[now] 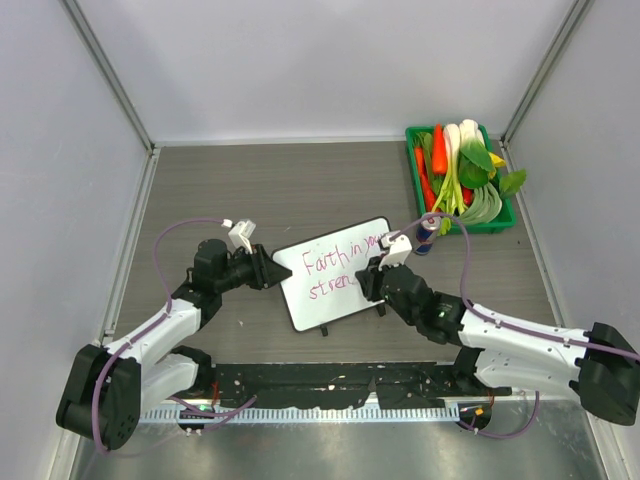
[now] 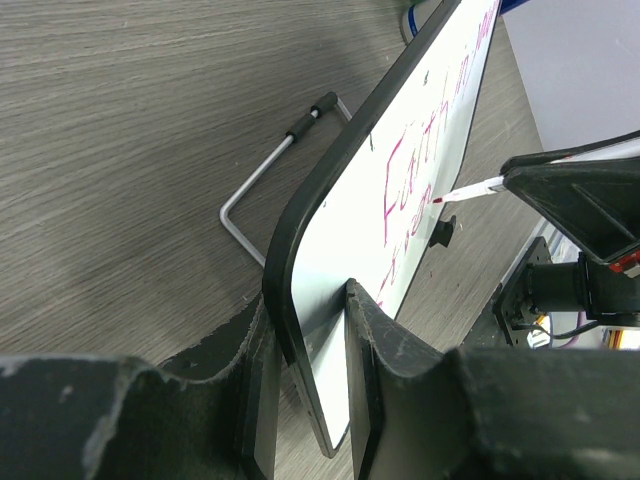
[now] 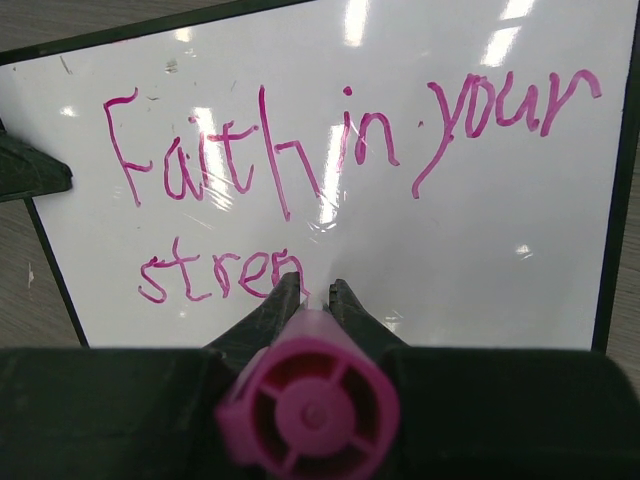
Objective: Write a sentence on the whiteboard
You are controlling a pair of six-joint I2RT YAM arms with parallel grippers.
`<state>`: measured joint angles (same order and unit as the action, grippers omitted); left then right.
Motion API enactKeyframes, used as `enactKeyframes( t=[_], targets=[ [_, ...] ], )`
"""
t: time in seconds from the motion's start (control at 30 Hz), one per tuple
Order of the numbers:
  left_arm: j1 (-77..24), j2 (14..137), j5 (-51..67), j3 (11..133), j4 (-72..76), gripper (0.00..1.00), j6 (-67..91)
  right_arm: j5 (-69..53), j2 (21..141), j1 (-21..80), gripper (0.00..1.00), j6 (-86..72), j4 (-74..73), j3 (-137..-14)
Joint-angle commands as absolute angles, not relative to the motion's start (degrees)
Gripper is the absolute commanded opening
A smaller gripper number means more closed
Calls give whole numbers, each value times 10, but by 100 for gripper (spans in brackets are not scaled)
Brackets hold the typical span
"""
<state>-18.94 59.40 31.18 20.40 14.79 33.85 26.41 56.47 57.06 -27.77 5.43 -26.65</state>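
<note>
The whiteboard (image 1: pixel 335 272) stands tilted on the table between the two arms. My left gripper (image 1: pixel 268 268) is shut on its left edge; in the left wrist view the board's dark rim (image 2: pixel 300 300) sits between the two fingers. The sentence (image 3: pixel 330 140) in pink marker reads "Faith in your" on the top line and "stren" (image 3: pixel 215 272) below. My right gripper (image 3: pixel 318 295) is shut on a pink marker (image 3: pixel 308 412), whose tip meets the board just right of "stren". The marker's tip also shows in the left wrist view (image 2: pixel 440 200).
A green tray (image 1: pixel 463 180) of vegetables sits at the back right. A small blue can (image 1: pixel 427 237) stands just beyond the board's right corner. The board's wire stand (image 2: pixel 262 180) rests on the wooden table behind it. Grey walls close in both sides.
</note>
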Motion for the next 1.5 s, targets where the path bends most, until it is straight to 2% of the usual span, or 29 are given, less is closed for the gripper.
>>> enactKeyframes(
  t=[0.0,0.73,1.47],
  targets=[
    [-185,602,280,200,133,0,298,263,516,567,1,-273,45,-284],
    [-185,599,280,198,133,0,299,262,418,567,2,-266,48,-269],
    [-185,600,280,198,134,0,299,253,433,566,1,-260,44,-269]
  ],
)
